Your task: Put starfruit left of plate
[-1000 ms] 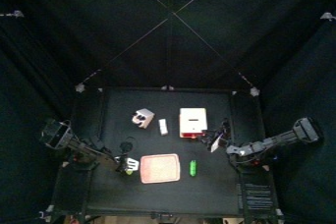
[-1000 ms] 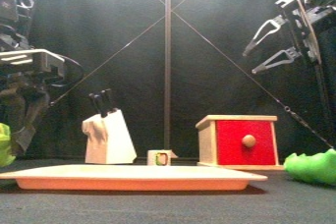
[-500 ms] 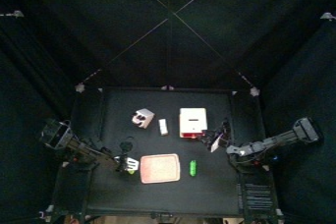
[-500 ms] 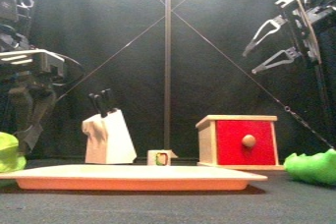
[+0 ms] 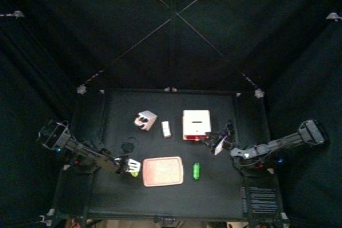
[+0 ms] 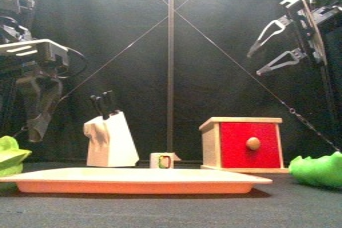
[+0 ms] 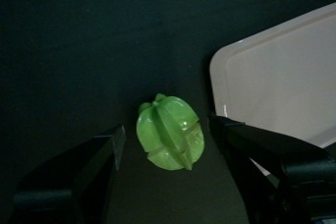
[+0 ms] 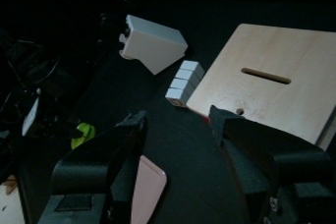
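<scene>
Risen since 1 second ago: left gripper (image 7: 168, 174), now higher in the front view, with the starfruit (image 7: 171, 133) released onto the table. Hangs above the fruit, jaws spread wide, 1 on each side and neither touching it. Rests flat on the black table (image 5: 160, 106) just beside the left edge of the plate (image 7: 282, 81), a narrow strip of bare table between them. Seen from the front as a green lump (image 6: 11, 156) low at the left, close to the salmon-pink plate (image 6: 140, 180). Nothing visible on the plate.

Held high at the right side, right gripper (image 8: 179, 120), jaws parted and empty, arm angled in from the table's right corner.

Behind the plate: white knife block (image 6: 111, 138) with dark handles, small pale block (image 6: 163, 159), and a wooden box (image 6: 242, 142) with a red front and knob, contents hidden. Another green object (image 6: 318, 170) right of the plate.
</scene>
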Motion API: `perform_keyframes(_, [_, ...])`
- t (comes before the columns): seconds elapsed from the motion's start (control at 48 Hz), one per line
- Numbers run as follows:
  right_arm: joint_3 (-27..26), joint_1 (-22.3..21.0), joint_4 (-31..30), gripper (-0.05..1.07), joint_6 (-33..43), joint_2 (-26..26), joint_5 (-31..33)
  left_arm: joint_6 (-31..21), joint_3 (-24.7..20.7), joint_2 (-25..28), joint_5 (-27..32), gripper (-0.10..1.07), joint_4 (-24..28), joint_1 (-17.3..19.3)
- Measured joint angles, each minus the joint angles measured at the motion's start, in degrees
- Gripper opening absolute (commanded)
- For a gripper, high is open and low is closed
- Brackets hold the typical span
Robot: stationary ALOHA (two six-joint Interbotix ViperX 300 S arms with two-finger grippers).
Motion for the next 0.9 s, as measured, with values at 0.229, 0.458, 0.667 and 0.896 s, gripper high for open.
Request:
perform_keyframes(0.229, [0.0,0.0,0.0,0.87,-0.1,0.0,0.0,0.0,0.0,-0.1,0.0,1.00,0.0,0.0])
perform_keyframes(0.458, [0.0,0.1,0.0,0.87,-0.1,0.0,0.0,0.0,0.0,-0.1,0.0,1.00,0.0,0.0])
perform_keyframes(0.667, [0.0,0.1,0.0,0.87,-0.1,0.0,0.0,0.0,0.1,-0.9,0.2,1.00,0.0,0.0])
perform_keyframes(0.896, [0.0,0.0,0.0,0.87,-0.1,0.0,0.0,-0.1,0.5,-2.7,1.8,1.00,0.1,0.0])
